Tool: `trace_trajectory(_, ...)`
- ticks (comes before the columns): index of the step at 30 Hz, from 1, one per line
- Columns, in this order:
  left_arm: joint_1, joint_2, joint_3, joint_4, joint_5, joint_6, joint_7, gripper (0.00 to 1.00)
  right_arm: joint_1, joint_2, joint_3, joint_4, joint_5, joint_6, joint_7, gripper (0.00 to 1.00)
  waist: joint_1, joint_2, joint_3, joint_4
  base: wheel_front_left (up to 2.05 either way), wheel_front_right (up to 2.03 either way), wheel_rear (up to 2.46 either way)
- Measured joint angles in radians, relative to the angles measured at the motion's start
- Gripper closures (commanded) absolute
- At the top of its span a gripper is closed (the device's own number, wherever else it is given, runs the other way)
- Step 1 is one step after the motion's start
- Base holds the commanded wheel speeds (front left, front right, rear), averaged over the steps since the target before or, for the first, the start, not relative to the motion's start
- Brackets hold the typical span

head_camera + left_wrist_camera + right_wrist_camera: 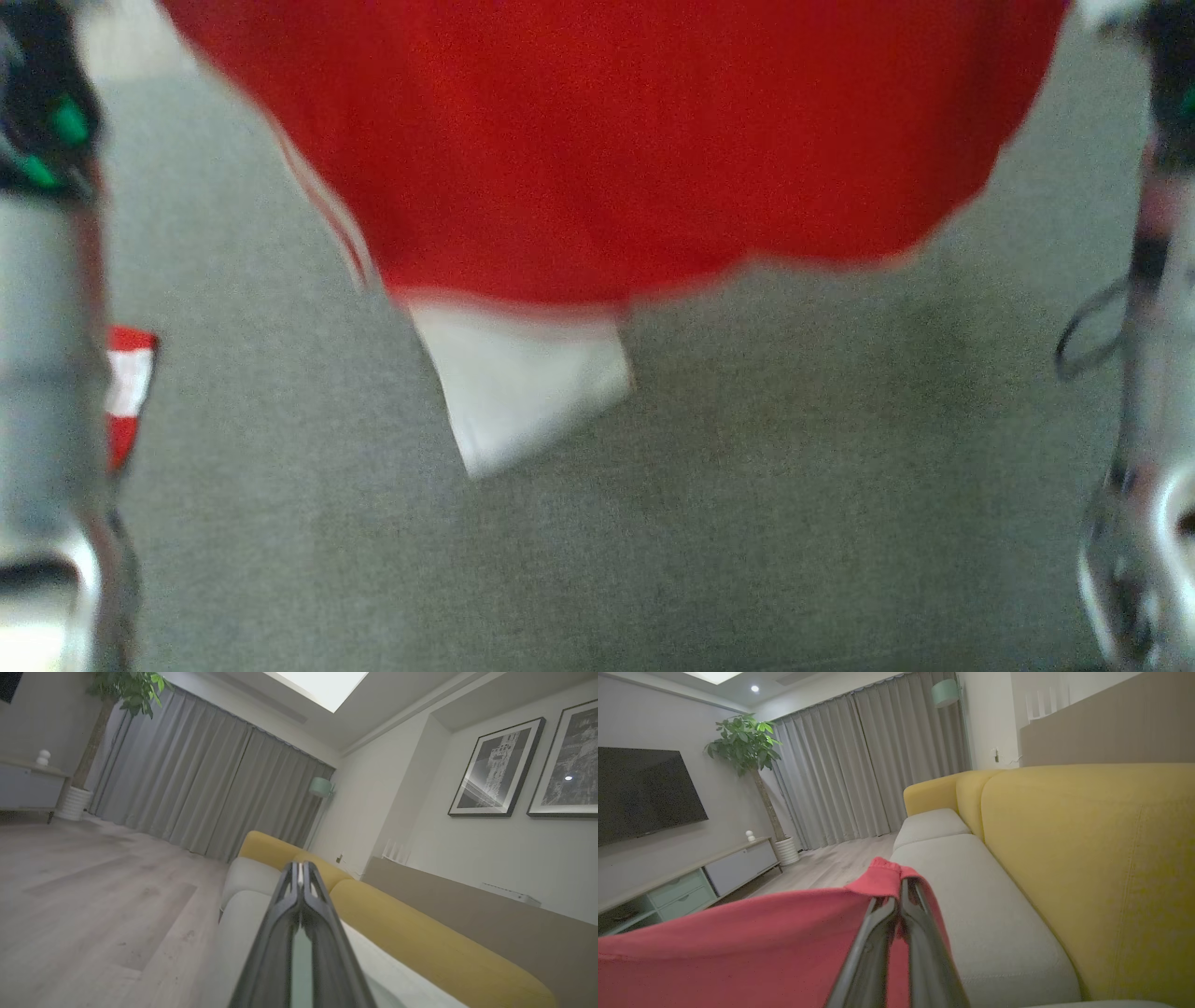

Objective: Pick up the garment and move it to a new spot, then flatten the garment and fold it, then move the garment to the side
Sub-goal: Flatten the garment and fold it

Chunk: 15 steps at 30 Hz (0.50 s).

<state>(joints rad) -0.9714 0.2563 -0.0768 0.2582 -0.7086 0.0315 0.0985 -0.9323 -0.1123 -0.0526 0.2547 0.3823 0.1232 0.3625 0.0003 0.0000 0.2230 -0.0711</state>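
The garment (616, 140), red and blurred, hangs across the top of the head view, lifted clear of the grey woven sofa seat (747, 485) below it. A white flap (523, 383) dangles from its lower edge and thin white stripes (327, 215) run down its left side. A separate red-and-white bit of cloth (126, 392) shows beside the left forearm (47, 373). In the right wrist view the right claw (901, 884) is clenched on a bunched red hem, the cloth spreading away to the lower left. The left claw (301, 868) is clenched too, fingers pressed together above the sofa; whether any cloth is caught between them I cannot tell. The seat cushions are pale grey and the backrest (1087, 858) is mustard yellow, set against a taupe partition. Beyond lies a wood-plank floor (93, 896), ending at long grey curtains (868, 765). A mint floor lamp (945, 693) stands at the curtains' far end, and a leafy plant (742, 742) grows from a ribbed white pot. On the opposite wall a dark television (640, 793) hangs over a low cabinet (691, 877). Two framed black-and-white prints (497, 767) hang above the sofa wall, under a bright ceiling panel (322, 686).
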Motion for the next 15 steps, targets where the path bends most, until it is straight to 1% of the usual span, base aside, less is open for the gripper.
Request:
trace_trajectory(3,-0.197,0.028,-0.018,0.133,0.047,-0.025,-0.032,1.00,-0.197,-0.012,0.008,0.156,-0.037,0.000,-0.074,1.00,0.0002,0.0000,0.078,-0.004,0.00,0.00,0.00)
trace_trajectory(6,-0.375,0.028,-0.015,0.266,0.065,-0.042,-0.095,1.00,-0.376,-0.025,0.002,0.295,-0.062,0.000,-0.216,1.00,0.0003,0.0000,0.149,-0.005,0.00,0.00,0.00)
trace_trajectory(8,-0.454,0.027,-0.016,0.332,0.081,-0.053,-0.149,1.00,-0.458,-0.031,0.005,0.378,-0.069,0.000,-0.301,1.00,0.0003,0.0000,0.185,-0.004,0.00,0.00,0.00)
trace_trajectory(10,-0.500,0.027,-0.018,0.395,0.107,-0.060,-0.206,1.00,-0.503,-0.034,0.023,0.452,-0.067,0.000,-0.375,1.00,0.0002,0.0000,0.213,0.000,0.00,0.00,0.00)
trace_trajectory(13,-0.509,0.014,-0.020,0.498,0.098,-0.098,-0.258,1.00,-0.510,-0.036,0.060,0.549,-0.040,0.000,-0.486,1.00,0.0002,-0.0001,0.232,0.012,0.00,0.00,0.00)
trace_trajectory(14,-0.499,0.010,-0.026,0.526,0.098,-0.112,-0.270,1.00,-0.507,-0.039,0.079,0.581,-0.031,0.000,-0.510,1.00,0.0001,-0.0001,0.234,0.017,0.00,0.00,0.00)
trace_trajectory(15,-0.499,0.010,-0.026,0.526,0.098,-0.112,-0.270,1.00,-0.507,-0.039,0.079,0.581,-0.031,0.000,-0.510,1.00,0.0001,-0.0001,0.234,0.017,0.00,0.00,0.00)
